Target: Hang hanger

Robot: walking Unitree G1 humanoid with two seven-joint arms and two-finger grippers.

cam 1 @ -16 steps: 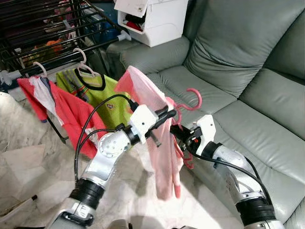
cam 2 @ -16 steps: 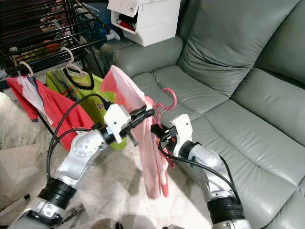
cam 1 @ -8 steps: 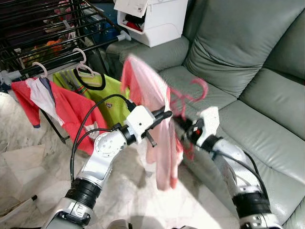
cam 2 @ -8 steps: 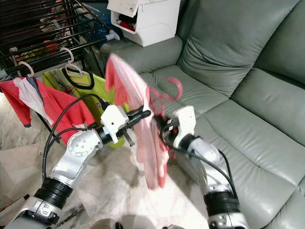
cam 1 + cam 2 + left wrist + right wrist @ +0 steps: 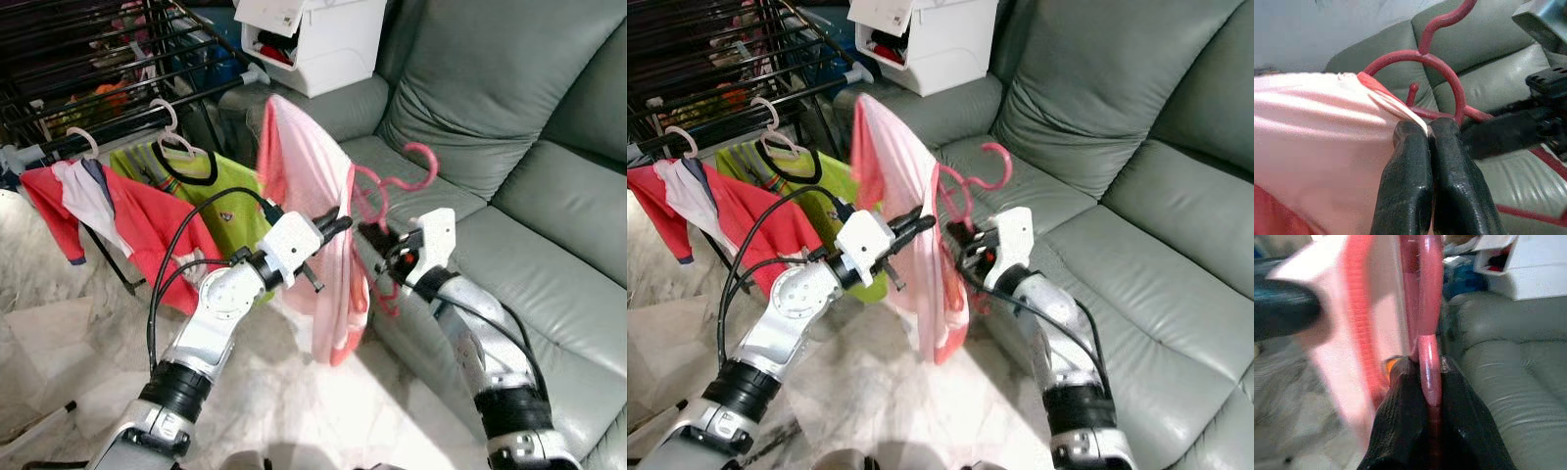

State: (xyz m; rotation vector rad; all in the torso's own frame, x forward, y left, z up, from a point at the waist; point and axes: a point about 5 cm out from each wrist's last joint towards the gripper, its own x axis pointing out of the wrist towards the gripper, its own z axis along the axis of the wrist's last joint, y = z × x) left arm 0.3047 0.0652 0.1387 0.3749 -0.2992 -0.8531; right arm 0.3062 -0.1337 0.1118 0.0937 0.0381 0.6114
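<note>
At the centre of the head views, a pink hanger (image 5: 392,191) carrying a pink shirt (image 5: 318,245) is held up in front of the grey sofa (image 5: 509,147). The right gripper (image 5: 1422,377) is clamped on the hanger's bar, and the left gripper (image 5: 1429,134) is pinched shut on the shirt's edge beside the hanger. At upper left, a black drying rack (image 5: 88,69) holds a green shirt (image 5: 211,191) and a red shirt (image 5: 118,220) on white hangers.

— Any writing you can read anywhere?

— None. The lime green shirt (image 5: 210,193) on the drying rack (image 5: 88,78) bears a small chest badge, but it's too small to read.
</note>
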